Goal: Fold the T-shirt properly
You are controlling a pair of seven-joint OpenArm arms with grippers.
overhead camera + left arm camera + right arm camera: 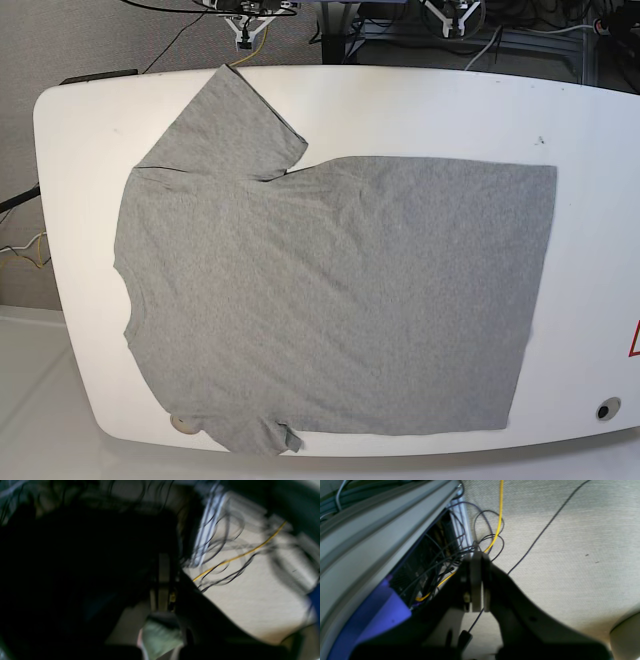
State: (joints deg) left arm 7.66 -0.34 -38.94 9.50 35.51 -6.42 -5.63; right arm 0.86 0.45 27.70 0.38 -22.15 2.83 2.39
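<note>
The white table (590,130) is bearing the grey T-shirt (330,300), lying flat, plain side up, collar toward the base view's left. The right gripper (477,580) is hanging empty over the carpet, jaws pressed together; the left gripper (163,580) is blurred, but also shut and empty. Each should probably be pinching a hem corner first.

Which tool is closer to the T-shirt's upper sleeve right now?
Right. The right tool hangs just beyond the sleeve tip of the T-shirt at the table's far edge; the left tool sits farther along that edge, off the cloth.
</note>
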